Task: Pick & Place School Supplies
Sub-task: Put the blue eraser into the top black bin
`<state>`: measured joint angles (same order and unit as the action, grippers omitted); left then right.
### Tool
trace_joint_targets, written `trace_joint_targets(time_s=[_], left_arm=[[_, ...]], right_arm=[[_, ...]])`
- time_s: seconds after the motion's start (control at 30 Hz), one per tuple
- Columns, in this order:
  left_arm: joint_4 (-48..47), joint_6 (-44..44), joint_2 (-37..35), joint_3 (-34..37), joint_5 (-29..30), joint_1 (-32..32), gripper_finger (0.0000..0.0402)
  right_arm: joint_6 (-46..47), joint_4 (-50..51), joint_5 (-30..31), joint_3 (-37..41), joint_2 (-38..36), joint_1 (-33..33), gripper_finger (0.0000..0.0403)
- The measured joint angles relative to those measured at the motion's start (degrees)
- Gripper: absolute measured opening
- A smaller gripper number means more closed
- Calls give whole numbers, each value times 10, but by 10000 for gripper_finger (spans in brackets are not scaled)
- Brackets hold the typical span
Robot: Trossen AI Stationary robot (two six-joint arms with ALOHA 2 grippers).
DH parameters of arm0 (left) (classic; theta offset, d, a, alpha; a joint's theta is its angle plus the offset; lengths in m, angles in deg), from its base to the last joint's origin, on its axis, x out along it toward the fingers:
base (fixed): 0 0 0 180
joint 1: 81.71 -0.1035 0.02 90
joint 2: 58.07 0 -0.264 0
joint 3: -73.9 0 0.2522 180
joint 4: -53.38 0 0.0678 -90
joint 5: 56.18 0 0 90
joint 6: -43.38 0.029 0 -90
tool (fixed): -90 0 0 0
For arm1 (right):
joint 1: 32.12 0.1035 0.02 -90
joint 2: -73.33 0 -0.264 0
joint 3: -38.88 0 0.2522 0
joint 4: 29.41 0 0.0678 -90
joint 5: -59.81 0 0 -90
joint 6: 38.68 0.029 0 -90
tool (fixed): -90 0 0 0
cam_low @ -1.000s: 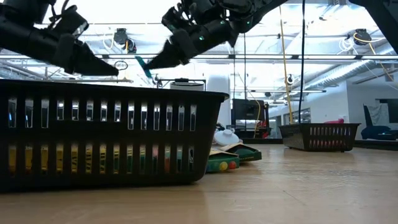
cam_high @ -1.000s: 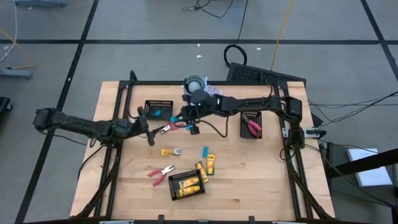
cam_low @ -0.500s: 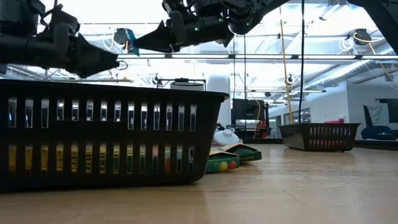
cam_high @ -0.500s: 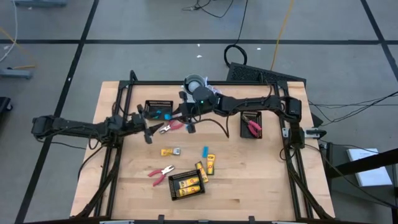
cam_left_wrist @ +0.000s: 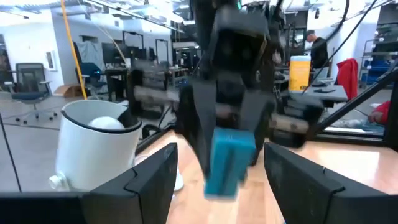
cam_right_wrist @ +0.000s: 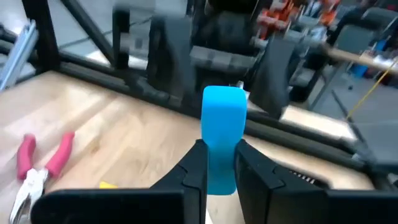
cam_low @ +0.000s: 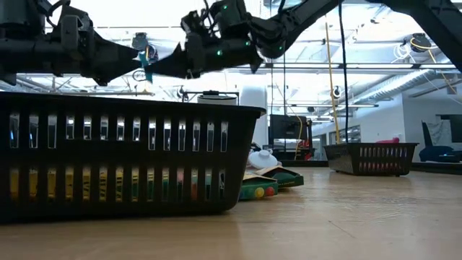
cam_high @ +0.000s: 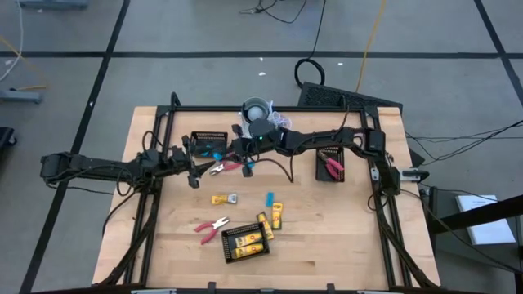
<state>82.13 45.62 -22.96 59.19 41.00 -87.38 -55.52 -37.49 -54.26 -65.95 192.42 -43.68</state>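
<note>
My right gripper (cam_high: 224,153) reaches in from the table's right and is shut on a small light-blue stick (cam_right_wrist: 221,134), high over the table by the back-left black mesh tray (cam_high: 207,137). My left gripper (cam_high: 194,161) faces it, open. In the left wrist view the stick (cam_left_wrist: 228,160) shows between my own left fingers; whether they touch it I cannot tell. On the table lie red-handled tools (cam_high: 226,167) (cam_high: 211,227), yellow-and-black pieces (cam_high: 223,198) (cam_high: 278,214) and another blue stick (cam_high: 269,198). My right gripper pinches the blue stick's rear end (cam_right_wrist: 219,174) between its two fingers. The fingers come about level from the table's right and lie along the stick. The free end (cam_low: 146,56) sticks out ahead of the fingertips toward my left gripper. The stick is lifted clear of the table.
A black mesh tray (cam_high: 245,242) with yellow-and-black pieces stands near the front edge and fills the low view's left. Another tray (cam_high: 330,163) with red-handled tools stands at the right. A white cup (cam_high: 255,109) is at the back. Bare wood shows at front left and front right.
My right gripper has carried the blue stick toward the table's left, up to my left gripper, and has tipped from slanting down to about level. My left gripper has swung a little toward the far edge and tipped up to face the stick, staying open.
</note>
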Motion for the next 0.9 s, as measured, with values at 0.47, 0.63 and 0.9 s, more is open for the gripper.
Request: trace_joint_targets(time_s=[0.47, 0.63, 0.9], left_arm=[[114, -9, 99, 0, 2, -6, 243], [149, -11, 113, 0, 0, -9, 243], [152, -8, 115, -5, -6, -9, 161]], right_arm=[[3, -22, -2, -3, 2, 2, 44], [3, -25, -2, -3, 2, 5, 44], [4, -18, -1, -3, 2, 4, 44]])
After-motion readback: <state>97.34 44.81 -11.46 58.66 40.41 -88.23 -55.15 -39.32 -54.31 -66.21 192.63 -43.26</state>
